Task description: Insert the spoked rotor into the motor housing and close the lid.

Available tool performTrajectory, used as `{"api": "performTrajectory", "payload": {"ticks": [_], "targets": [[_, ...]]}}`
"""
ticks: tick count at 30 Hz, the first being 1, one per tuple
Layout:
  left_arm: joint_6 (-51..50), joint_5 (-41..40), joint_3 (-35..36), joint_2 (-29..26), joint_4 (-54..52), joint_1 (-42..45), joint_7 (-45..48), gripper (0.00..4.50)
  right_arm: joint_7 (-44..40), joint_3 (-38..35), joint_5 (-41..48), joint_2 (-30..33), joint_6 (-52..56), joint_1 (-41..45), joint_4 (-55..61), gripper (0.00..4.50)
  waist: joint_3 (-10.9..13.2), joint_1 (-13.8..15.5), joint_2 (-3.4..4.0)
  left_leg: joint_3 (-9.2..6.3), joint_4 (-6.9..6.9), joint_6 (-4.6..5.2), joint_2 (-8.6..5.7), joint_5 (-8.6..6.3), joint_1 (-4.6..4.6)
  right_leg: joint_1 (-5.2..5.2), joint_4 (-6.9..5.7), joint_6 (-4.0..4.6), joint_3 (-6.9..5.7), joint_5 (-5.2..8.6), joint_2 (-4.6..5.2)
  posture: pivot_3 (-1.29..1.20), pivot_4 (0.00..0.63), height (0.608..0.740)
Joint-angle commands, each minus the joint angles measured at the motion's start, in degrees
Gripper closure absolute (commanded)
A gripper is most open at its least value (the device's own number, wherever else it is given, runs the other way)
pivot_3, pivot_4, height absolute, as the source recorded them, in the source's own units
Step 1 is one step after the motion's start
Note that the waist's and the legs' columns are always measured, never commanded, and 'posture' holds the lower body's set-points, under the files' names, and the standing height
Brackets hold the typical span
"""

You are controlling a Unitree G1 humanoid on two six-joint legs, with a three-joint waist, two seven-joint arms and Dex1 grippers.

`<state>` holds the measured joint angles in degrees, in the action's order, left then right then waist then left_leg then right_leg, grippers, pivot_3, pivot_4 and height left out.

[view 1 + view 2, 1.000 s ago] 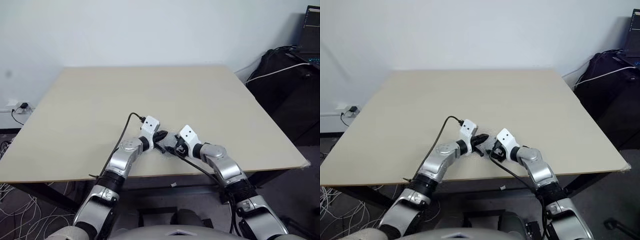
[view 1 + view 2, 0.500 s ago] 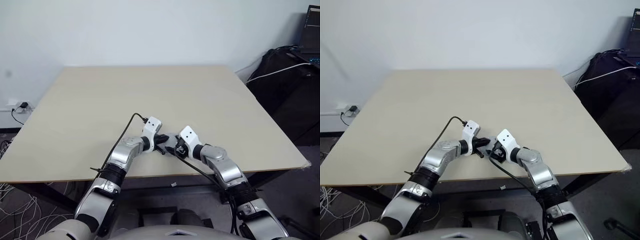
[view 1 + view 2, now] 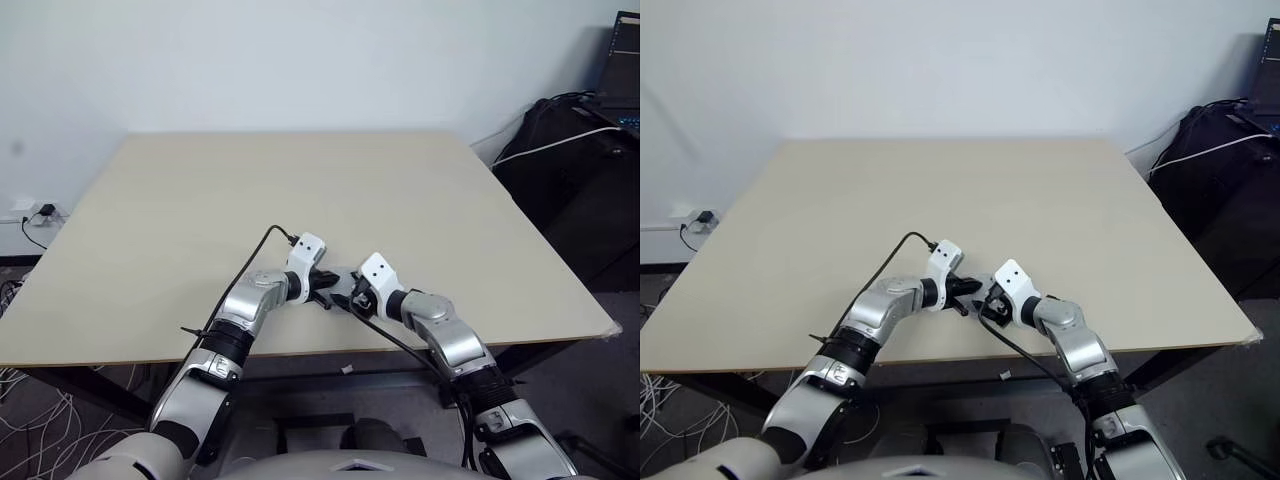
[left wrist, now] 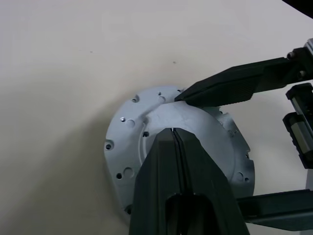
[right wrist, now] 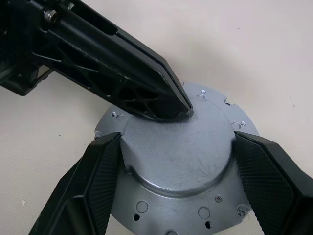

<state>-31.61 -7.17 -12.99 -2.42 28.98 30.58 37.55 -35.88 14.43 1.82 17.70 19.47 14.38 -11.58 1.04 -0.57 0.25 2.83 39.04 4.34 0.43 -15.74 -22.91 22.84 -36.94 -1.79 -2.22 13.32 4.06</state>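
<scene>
The lid (image 5: 181,156), a silvery-grey round metal cap with a holed flange, lies flat on the beige table (image 3: 300,190) near its front edge. My right gripper (image 5: 176,142) straddles its raised middle, one finger against each side. Shut to a single point, my left gripper (image 4: 173,129) rests its tip on top of the lid (image 4: 127,142). From the head views the two grippers meet over it, left (image 3: 323,288) and right (image 3: 347,293). The spoked rotor and the motor housing are hidden.
The table's front edge runs just under both wrists. A black cable (image 3: 255,250) loops from my left wrist across the tabletop. Black bags and a laptop (image 3: 590,130) stand off the right side, and wall sockets with cables (image 3: 35,215) sit off the left.
My left gripper has tipped further downward onto the lid's top. The right gripper and the lid have kept still.
</scene>
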Motion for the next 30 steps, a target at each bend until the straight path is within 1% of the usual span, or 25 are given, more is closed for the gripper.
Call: {"api": "performTrajectory", "payload": {"ticks": [1,2,3,11,16,25,28,30], "targets": [[-0.71,0.89,-1.23,0.05,0.18,0.59,0.39,4.50,-0.30,0.93,-0.79,0.25,1.92,-0.93,-0.03,0.22,0.00,0.01,0.01,-0.01,0.00,-0.01,0.00,-0.01,0.00,0.00,0.00,0.00,0.00,0.00,0.02,0.00,0.000,0.740],[-0.63,0.91,-1.19,0.10,0.26,0.64,0.31,4.50,-0.29,0.76,-0.62,0.23,2.06,-0.98,0.05,0.02,-0.01,0.03,0.02,-0.02,-0.01,-0.04,0.00,-0.02,-0.01,0.01,0.00,0.01,-0.01,0.00,0.04,0.00,0.000,0.740],[-0.46,0.70,-0.75,0.27,0.41,0.77,0.07,4.50,-0.30,0.63,-0.55,0.30,2.21,-1.07,0.33,0.02,-0.02,0.03,0.03,-0.04,-0.01,-0.27,0.00,-0.15,-0.01,0.01,0.01,0.02,-0.02,-0.01,0.06,0.00,0.000,0.740],[0.06,0.46,-0.17,0.58,0.80,1.43,0.14,4.50,0.94,-1.67,0.49,0.93,3.10,-2.65,4.35,0.02,-0.02,0.19,0.04,-0.08,-0.09,-0.30,-0.11,-0.17,-0.16,0.13,0.06,0.03,-0.04,0.00,0.27,0.00,0.000,0.740],[0.20,0.48,-0.26,0.71,0.82,1.40,0.33,4.50,1.02,-3.98,2.48,1.79,4.84,-5.07,10.28,0.02,-0.06,0.58,0.07,-0.09,-0.01,-0.29,-0.19,-0.16,-0.70,0.65,0.03,-0.01,-0.04,-0.04,0.37,0.00,0.000,0.740],[0.46,0.58,-0.68,1.29,1.20,1.42,0.90,4.50,2.20,-7.00,4.74,3.06,7.34,-8.14,17.84,0.02,-0.06,0.92,0.07,-0.09,-0.01,-0.28,-0.21,-0.16,-0.79,0.75,0.05,-0.01,-0.05,-0.04,0.37,0.00,0.000,0.740],[0.63,0.70,-0.89,1.51,1.44,1.49,1.14,4.50,1.01,-8.50,6.81,4.64,9.26,-10.47,22.93,0.02,-0.06,1.25,0.07,-0.08,-0.01,-0.25,-0.22,-0.15,-0.82,0.75,0.06,-0.01,-0.06,-0.04,0.37,0.00,0.000,0.740],[0.72,0.75,-0.99,1.60,1.47,1.51,1.26,4.50,0.31,-10.15,9.56,5.36,11.56,-12.55,27.21,0.02,-0.06,1.53,0.06,-0.08,0.00,0.01,-0.23,-0.02,-0.83,0.75,0.09,-0.01,-0.07,-0.04,0.37,0.00,0.000,0.740]]}}
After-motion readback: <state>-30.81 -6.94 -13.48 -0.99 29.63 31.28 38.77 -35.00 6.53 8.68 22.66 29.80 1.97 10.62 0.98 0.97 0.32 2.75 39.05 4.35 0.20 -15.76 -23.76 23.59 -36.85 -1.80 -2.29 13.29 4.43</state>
